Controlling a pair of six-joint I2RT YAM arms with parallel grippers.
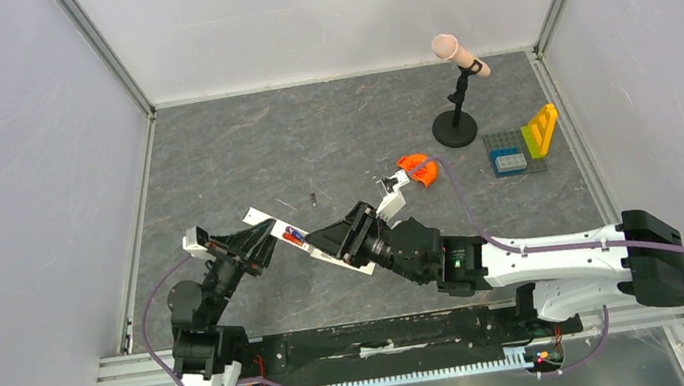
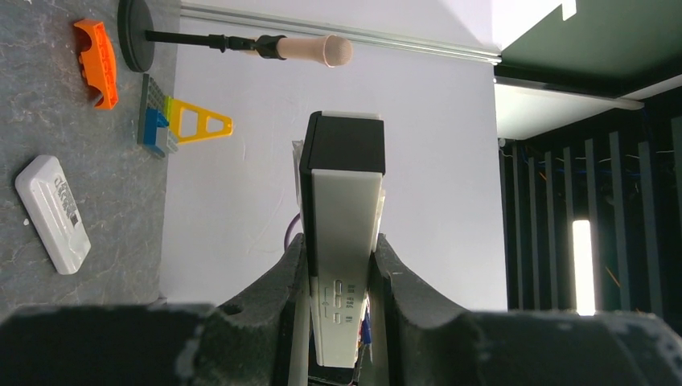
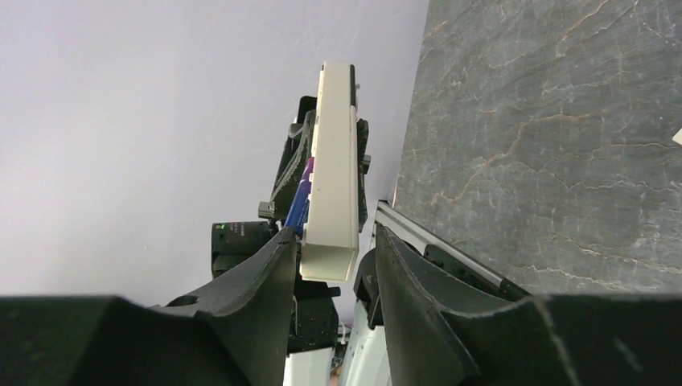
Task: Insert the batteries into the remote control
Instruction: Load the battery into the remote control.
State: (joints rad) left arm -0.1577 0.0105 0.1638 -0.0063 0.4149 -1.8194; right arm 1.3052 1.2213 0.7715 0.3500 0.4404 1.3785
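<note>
The long white remote control (image 1: pixel 256 215) is held off the table between both arms, slanting from upper left to lower right. My left gripper (image 1: pixel 268 234) is shut on its left part; in the left wrist view the remote (image 2: pixel 344 209) sits clamped between the fingers, around my gripper (image 2: pixel 338 249). My right gripper (image 1: pixel 349 237) straddles the remote's other end (image 3: pixel 334 201), jaws slightly apart with a gap on one side, around my gripper (image 3: pixel 330 233). Blue and red batteries (image 1: pixel 292 235) lie in the recess. A blue-purple one (image 3: pixel 301 201) shows at the remote's edge.
A shorter white block (image 1: pixel 395 196) lies on the grey table, also in the left wrist view (image 2: pixel 52 213). An orange part (image 1: pixel 418 169), a microphone stand (image 1: pixel 455 127) and a brick plate (image 1: pixel 517 153) with a yellow triangle (image 1: pixel 541 130) stand at the back right. A tiny dark item (image 1: pixel 313 198) lies mid-table.
</note>
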